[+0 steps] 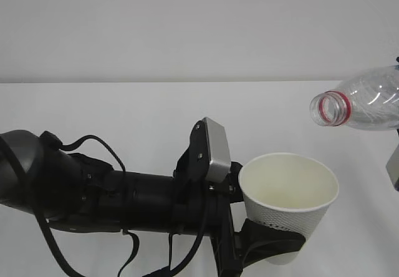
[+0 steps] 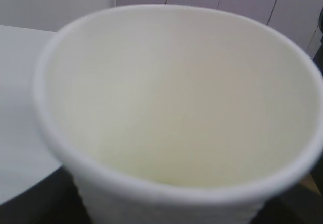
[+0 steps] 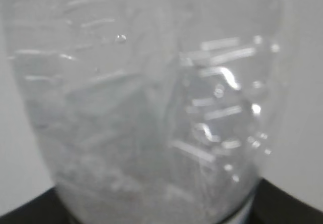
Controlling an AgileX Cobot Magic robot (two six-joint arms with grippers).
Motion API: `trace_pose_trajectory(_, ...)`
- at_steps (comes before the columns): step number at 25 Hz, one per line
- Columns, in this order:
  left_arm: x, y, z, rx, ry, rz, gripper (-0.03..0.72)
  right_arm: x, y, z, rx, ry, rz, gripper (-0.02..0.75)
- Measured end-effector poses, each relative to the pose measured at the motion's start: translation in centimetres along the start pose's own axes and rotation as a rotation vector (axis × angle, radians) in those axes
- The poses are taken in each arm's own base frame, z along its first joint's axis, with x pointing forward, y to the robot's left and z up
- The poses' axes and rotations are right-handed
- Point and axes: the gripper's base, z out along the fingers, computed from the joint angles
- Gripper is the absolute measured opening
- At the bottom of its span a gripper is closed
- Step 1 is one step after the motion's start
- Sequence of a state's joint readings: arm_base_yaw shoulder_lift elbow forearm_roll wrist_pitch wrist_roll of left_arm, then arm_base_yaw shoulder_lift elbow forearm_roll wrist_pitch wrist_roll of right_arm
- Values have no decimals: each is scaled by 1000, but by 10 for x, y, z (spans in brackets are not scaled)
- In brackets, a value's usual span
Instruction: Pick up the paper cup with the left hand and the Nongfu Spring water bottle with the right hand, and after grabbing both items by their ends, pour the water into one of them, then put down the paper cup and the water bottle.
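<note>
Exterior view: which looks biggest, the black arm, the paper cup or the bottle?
1. Left arm, by far the widest.
2. Paper cup.
3. Bottle, but it is cut off at the picture's edge, so its full size can't be judged.

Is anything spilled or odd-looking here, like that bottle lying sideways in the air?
No spill shows. The water bottle is tipped sideways, capless, above and right of the paper cup, its mouth not over the rim. No stream shows, and the cup looks dry inside.

Black left arm [image 1: 124, 199], cable-draped
Loose black cables [image 1: 93, 149] loop along it; a silver-grey rectangular block [image 1: 215, 150] sits just above its gripper end.
</note>
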State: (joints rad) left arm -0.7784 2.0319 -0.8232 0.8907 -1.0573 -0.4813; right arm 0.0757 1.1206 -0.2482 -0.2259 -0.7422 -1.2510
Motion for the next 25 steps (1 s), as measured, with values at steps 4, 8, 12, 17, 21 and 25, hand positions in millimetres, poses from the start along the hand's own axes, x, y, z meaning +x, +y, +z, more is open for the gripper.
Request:
trace_pose_trajectory(4,0,0,0,-3,-2,-2,549,0,0,0,2,-1,-17,395)
trace_pose_trajectory(8,-1,1,0,-11,-6,-7,549,-1,-3,0,23,-5,-19,395)
trace_pose_trajectory(12,-1,1,0,-14,-7,-9,549,0,-4,0,34,-4,-18,395)
trace_pose_trajectory(17,-1,2,0,-17,-9,-11,549,-1,-5,0,48,-9,-20,395)
trace_pose_trajectory(21,-1,2,0,-18,-9,-11,549,-1,-6,0,54,-11,-20,394)
trace_pose_trajectory(25,-1,2,0,-19,-10,-12,549,-1,-6,0,55,-11,-20,394)
